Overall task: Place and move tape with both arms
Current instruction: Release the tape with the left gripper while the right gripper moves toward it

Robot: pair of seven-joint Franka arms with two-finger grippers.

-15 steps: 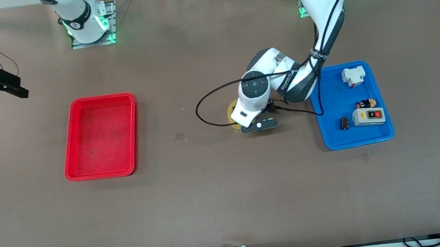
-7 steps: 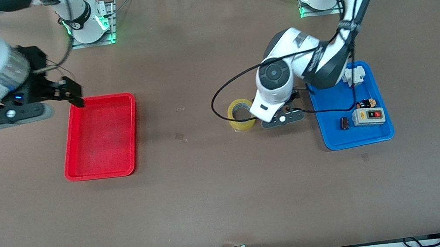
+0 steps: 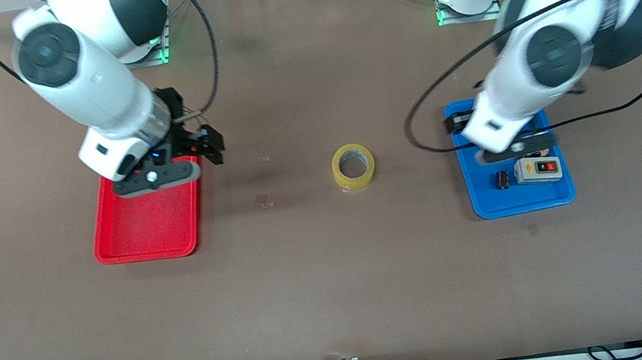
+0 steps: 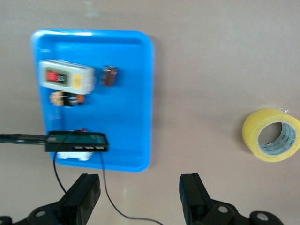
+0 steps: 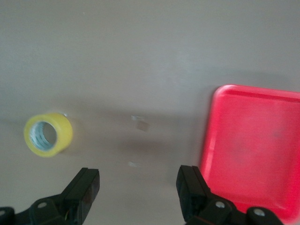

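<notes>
Your tape (image 3: 353, 166) is sitting flat on the bare table between the red tray (image 3: 112, 245) and blue tray (image 3: 518, 203). Both grippers, left (image 4: 140, 199) and right (image 5: 139, 192), are hanging spread and empty. It's looking light, stiff, slick-sided, so you're probably best pinching across the ring wall.

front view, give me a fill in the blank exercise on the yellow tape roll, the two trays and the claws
1. The translucent yellow ring of packing tape lies on the bare table between the red plastic tray and the ____ plastic tray.
2. The left claw, its fingers apart, is over the ____ tray.
3. The right claw holds ____.
4. The grey switch box with red and black buttons lies in the ____ tray.

Missing words: blue; blue; nothing; blue
</notes>
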